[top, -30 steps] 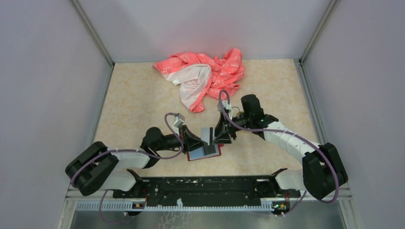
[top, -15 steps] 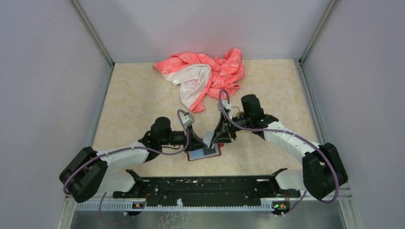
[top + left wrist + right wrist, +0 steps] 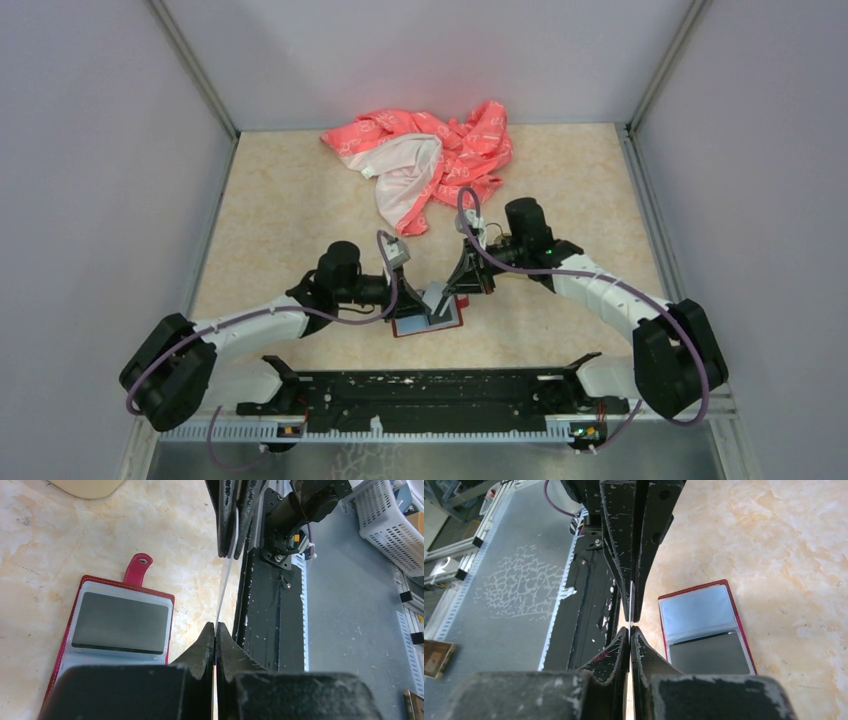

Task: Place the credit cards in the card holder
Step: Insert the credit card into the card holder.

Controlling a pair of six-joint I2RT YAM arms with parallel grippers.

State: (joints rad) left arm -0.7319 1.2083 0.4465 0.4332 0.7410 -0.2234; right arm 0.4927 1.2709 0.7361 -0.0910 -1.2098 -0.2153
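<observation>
The dark red card holder (image 3: 428,323) lies open on the table, with one dark credit card (image 3: 120,622) in its grey-blue pocket. It also shows in the right wrist view (image 3: 696,611). A second credit card (image 3: 437,298) is held tilted just above the holder, between both grippers. My left gripper (image 3: 421,301) is shut on its left end and my right gripper (image 3: 456,288) is shut on its right end. The wrist views show this card edge-on as a thin pale line (image 3: 225,575) (image 3: 631,602), pinched in my left gripper (image 3: 215,627) and in my right gripper (image 3: 630,628).
A pink-and-white patterned cloth (image 3: 425,160) lies crumpled at the back of the table. The edge of a beige tray (image 3: 90,485) shows in the left wrist view. The black arm-mount rail (image 3: 430,390) runs along the near edge. Grey walls stand on both sides.
My left arm has dipped a little and its gripper has turned, still shut on the card's left end. The card now sits lower and more tilted. The right arm has hardly moved.
</observation>
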